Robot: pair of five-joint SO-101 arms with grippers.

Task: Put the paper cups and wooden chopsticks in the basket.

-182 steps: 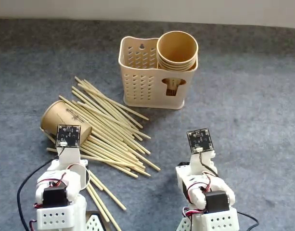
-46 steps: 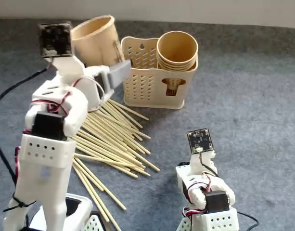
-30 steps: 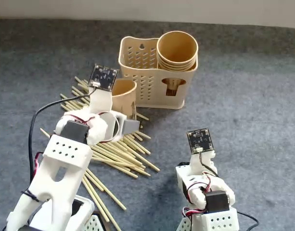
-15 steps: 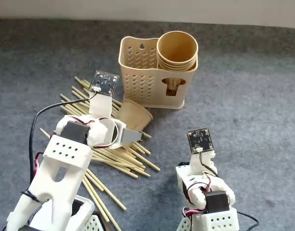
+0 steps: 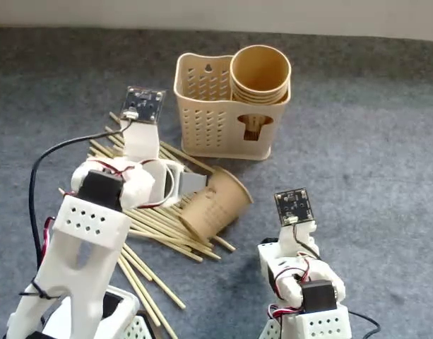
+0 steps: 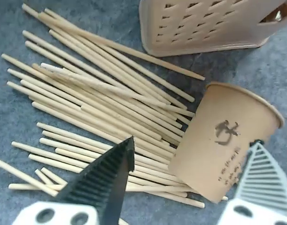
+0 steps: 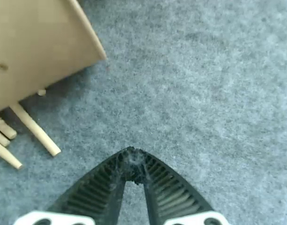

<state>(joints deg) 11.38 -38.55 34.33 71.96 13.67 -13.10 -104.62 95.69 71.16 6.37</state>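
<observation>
While right pincer (image 7: 131, 153) rests closed, left pincer (image 6: 193, 141) gapes beside paper cup (image 6: 220, 136) atop chopsticks (image 6: 96, 93).

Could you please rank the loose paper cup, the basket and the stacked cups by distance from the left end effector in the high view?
1. Loose paper cup, on its side right beside the left end effector.
2. Basket, beyond the cup.
3. Stacked cups, in the basket's right compartment.

The cup (image 6: 218, 145) is matt paper, chopsticks (image 6: 87, 93) bare wood, basket (image 6: 204, 23) plastic (seemingly smooth).
</observation>
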